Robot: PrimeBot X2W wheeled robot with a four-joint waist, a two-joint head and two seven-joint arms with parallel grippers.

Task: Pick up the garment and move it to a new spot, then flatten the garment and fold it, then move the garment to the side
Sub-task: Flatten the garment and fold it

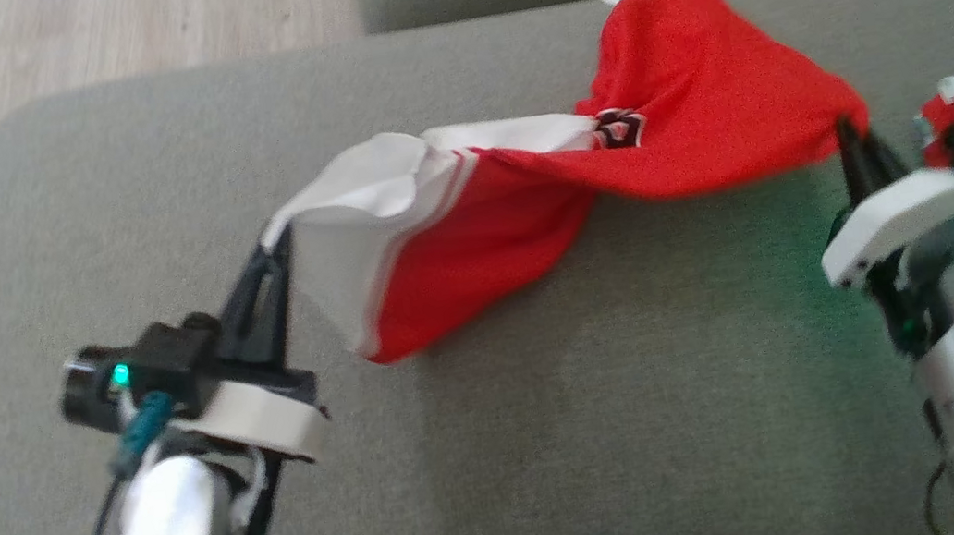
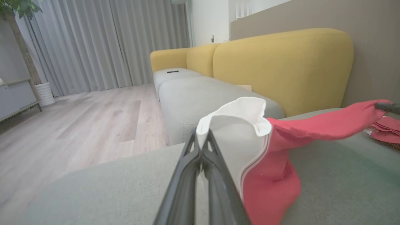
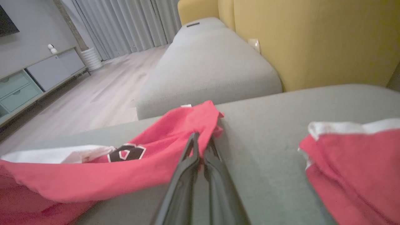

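– Where is the red and white jersey (image 1: pixel 679 108)?
– Strung left to right over the grey cushion (image 1: pixel 558 443), near its back edge. Your left claw (image 1: pixel 277 239) pinches the white end, your right claw (image 1: pixel 847 128) pinches a red corner. The soft, thin cloth sags in the middle, so pull apart evenly

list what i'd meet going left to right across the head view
left gripper → red and white fabric garment, pinched at its white end and stretched across → right gripper, clamping its red end → second red garment with white trim at the right edge
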